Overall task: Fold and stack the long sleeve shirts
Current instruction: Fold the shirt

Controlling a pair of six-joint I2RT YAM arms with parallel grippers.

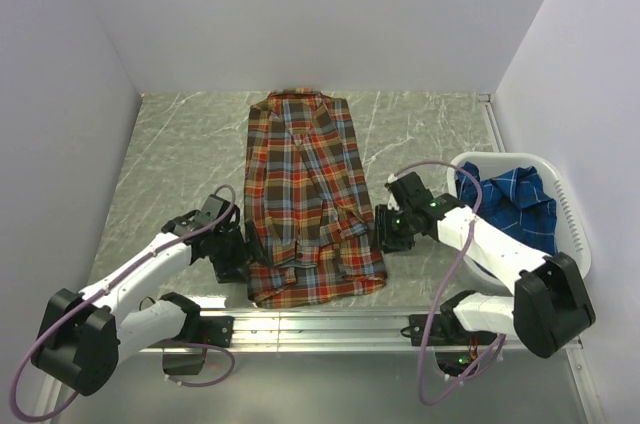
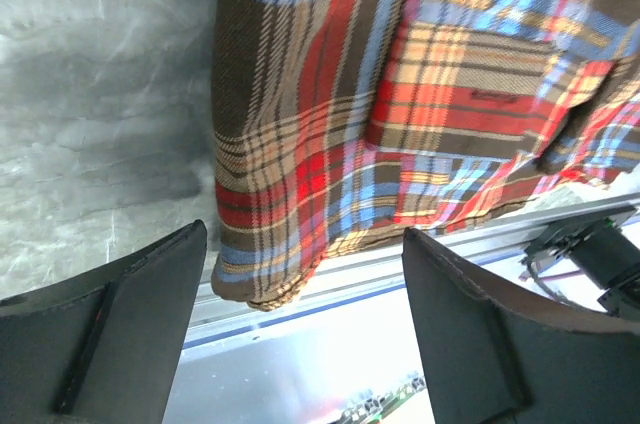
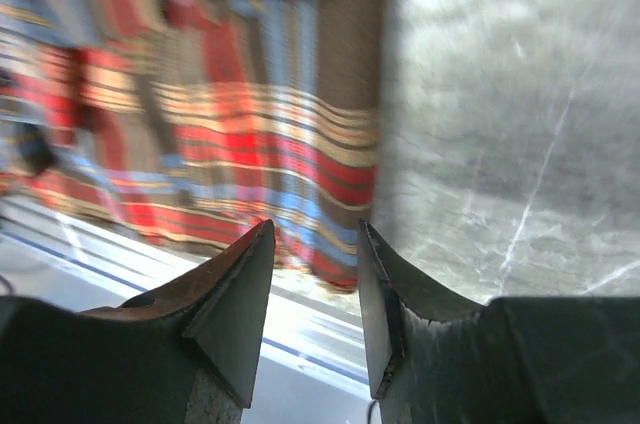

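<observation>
The red plaid shirt (image 1: 305,194) lies twelve-to-six on our counter (image 1: 180,144), left jaws wide apart at its seven o'clock hem corner, right jaws slightly apart at five, both empty, equally near.

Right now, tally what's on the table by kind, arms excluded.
Shirts: 2 (red-orange plaid shirt spread on the table, blue plaid shirt in the basket)
Baskets: 1 (white basket)
Total: 3
</observation>
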